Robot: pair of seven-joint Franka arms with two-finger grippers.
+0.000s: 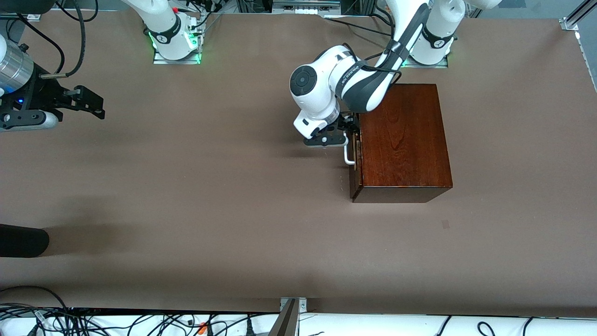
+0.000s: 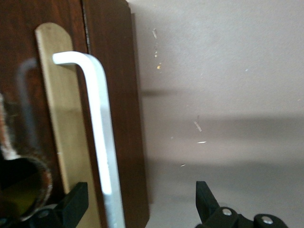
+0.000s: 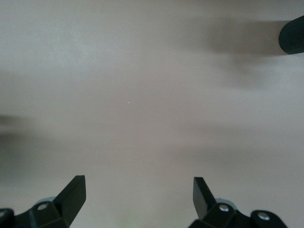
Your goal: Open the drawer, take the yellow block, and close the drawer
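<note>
The dark reddish-brown wooden box [image 1: 403, 140] stands in front of the left arm's base. Its drawer [image 1: 355, 156] faces the right arm's end of the table and looks pushed in. My left gripper [image 1: 346, 135] is at the drawer front, open, and straddles one end of the white handle [image 2: 99, 133] without pinching it. One black finger [image 2: 76, 202] sits against the pale plate [image 2: 59, 109] under the handle, the other off the box's edge. My right gripper [image 1: 99, 103] waits open over bare table at the right arm's end, nothing between its fingers [image 3: 76, 194]. The yellow block is hidden.
A black rounded object [image 1: 23, 240] juts in over the table at the right arm's end, nearer to the front camera, and shows too in the right wrist view as the black object [image 3: 292, 35]. Cables run along the table edge [image 1: 140, 322] nearest that camera.
</note>
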